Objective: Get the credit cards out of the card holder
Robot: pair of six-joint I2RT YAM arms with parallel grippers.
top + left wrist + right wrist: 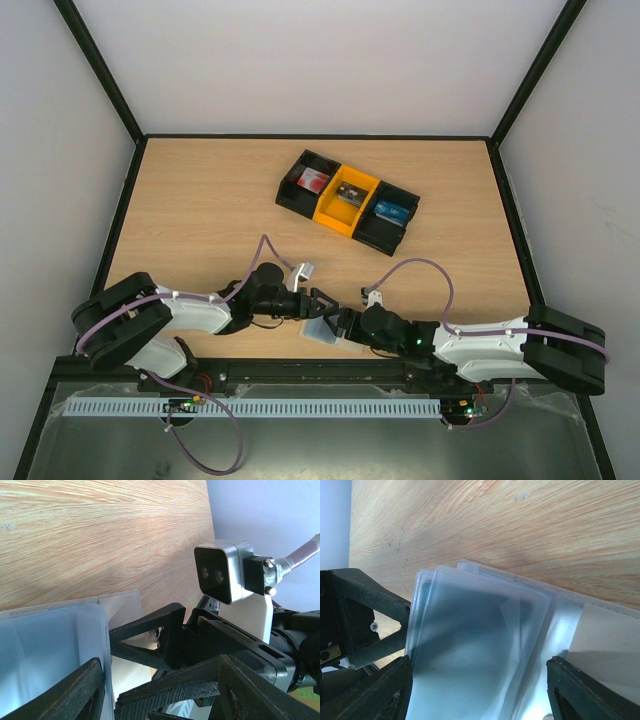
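The card holder [321, 331], a translucent pale grey-blue sleeve, sits at the table's near edge between both arms. In the right wrist view the card holder [485, 645] spans the gap of my right gripper [480, 695], which is open, its fingers [590, 692] wide apart beside the sleeve's edges. A dark blur shows through the plastic; I cannot make out credit cards inside. My left gripper [160, 700] is open too: the card holder [50, 650] lies against its left finger [82, 692] only, and a right-arm finger [150, 635] crosses its gap. Seen from above, the left gripper [316, 301] and right gripper [338, 322] meet tip to tip.
A three-compartment tray [346, 200], black with a yellow middle, stands at the centre back. It holds a red card-like item [314, 181], a dark one [350, 195] and a blue one [390, 211]. The right wrist camera [220, 570] hangs close to the left gripper.
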